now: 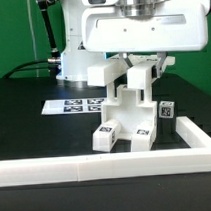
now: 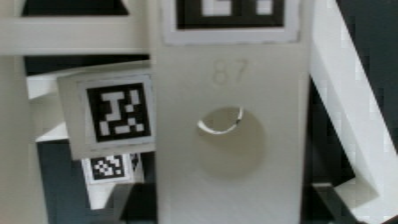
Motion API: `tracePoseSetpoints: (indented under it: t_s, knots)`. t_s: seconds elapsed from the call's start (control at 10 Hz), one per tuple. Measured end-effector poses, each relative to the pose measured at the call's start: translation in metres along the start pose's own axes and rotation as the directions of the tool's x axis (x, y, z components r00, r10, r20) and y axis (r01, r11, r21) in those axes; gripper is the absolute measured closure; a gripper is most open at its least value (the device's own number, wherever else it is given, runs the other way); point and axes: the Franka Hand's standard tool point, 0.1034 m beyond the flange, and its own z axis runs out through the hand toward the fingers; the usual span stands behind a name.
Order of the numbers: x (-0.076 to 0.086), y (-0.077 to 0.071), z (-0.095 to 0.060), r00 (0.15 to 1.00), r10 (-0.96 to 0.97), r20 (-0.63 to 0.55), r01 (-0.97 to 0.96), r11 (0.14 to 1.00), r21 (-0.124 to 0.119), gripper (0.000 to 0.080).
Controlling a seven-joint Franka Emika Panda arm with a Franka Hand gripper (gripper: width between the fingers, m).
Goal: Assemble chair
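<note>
Step in hand, by judgement: seating of the flat-lying back frame onto the partly built chair [image 1: 123, 125]. The pincer [image 1: 141, 66] stood closed on a level side bar of the back frame, with the chair directly beneath it on the black table [image 1: 25, 128]. In the wrist view, a tagged slab [image 2: 222, 170] with a round hole [image 2: 222, 121] filled the field just under the pincer. Whether the back frame was fully home could not be told. The next move probably called for a straight downward press with the back frame kept level, and release only once the joint held.

A small tagged piece [image 1: 166, 110] lay below the pincer toward the exterior view's right, apart from the chair. The marker board [image 1: 78, 103] lay beyond the pincer, toward the exterior view's left. A white rail [image 1: 97, 170] bounded the table's near edge. A green wall [image 1: 14, 28] stood behind.
</note>
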Motion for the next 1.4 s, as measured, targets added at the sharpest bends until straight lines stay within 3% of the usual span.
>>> tracePoseSetpoints:
  t_s: [1.4]
  knots:
    - [0.0013,-0.0066,-0.0012,0.998,-0.054,-0.035,0.054,0.998,0.01,0.0509]
